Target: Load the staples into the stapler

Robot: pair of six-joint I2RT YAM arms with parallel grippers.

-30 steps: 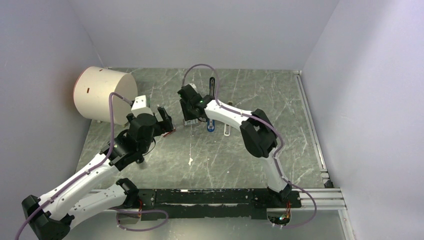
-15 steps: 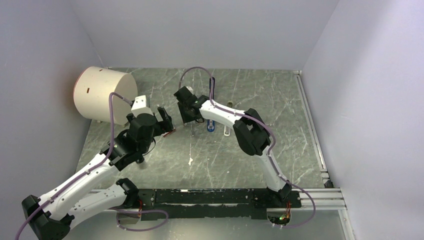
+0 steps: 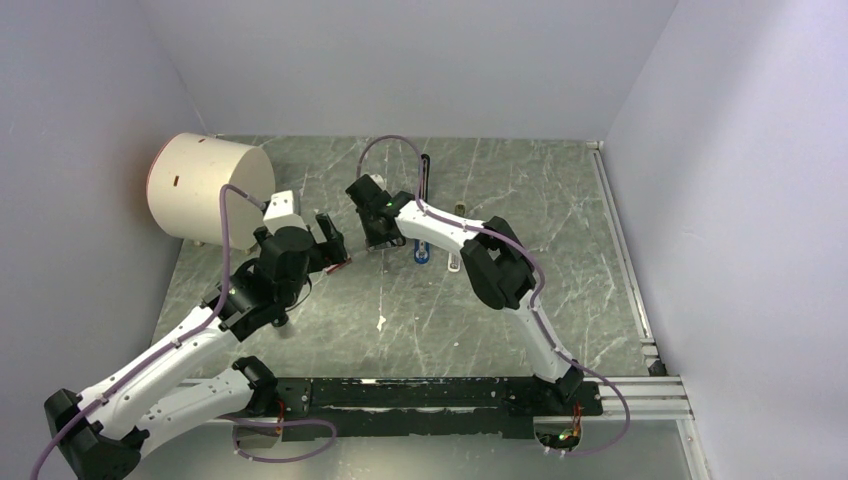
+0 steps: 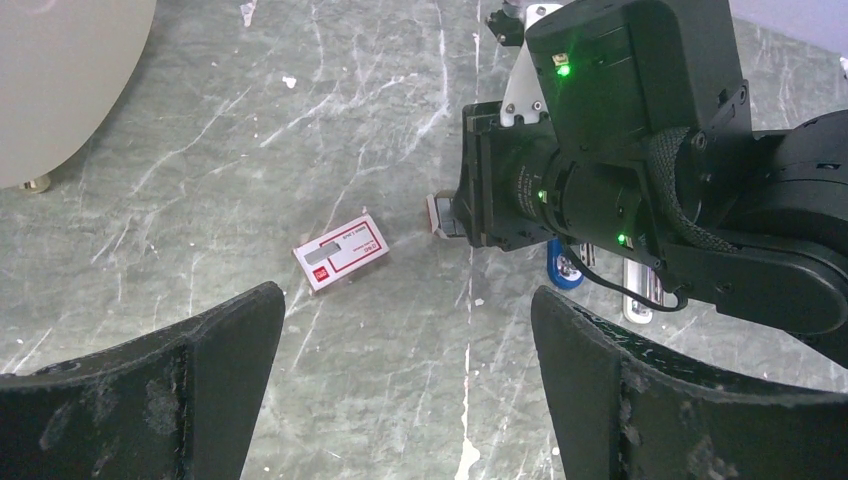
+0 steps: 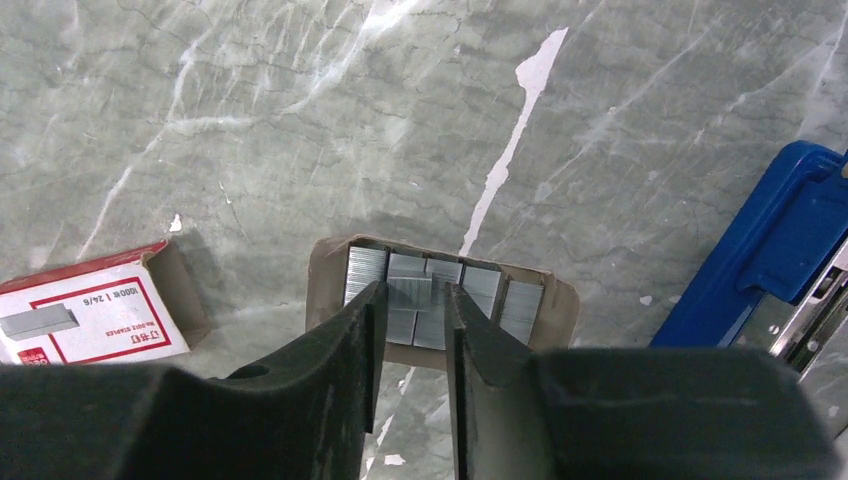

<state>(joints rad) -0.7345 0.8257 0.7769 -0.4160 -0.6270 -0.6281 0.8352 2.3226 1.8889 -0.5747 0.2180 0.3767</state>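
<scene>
The right tool [image 5: 415, 291] is pinching in on one strip of staples [image 5: 410, 322], its two dark fingers drawn to a narrow slot that the strip is filling, down inside the open brown card tray [image 5: 330, 262]. The remaining staples [image 5: 482, 286] are sitting in that tray as grey metal bars packed side by side. A strip is likely light and stiff but brittle along its glued joints, so it is asking for a gentle hold on the long flat sides near the middle, not the ends. Just beside the tray the stapler [image 5: 790, 235] is lying hinged open, smooth blue plastic over a bright metal channel. On the tray's other side the red-and-white box sleeve [image 5: 90, 312] is resting flat. Everything is lying on the grey-green marbled desk [image 5: 600, 120]. The left tool [image 4: 410, 390] is hovering near the tray, fingers spread wide and holding nothing.
</scene>
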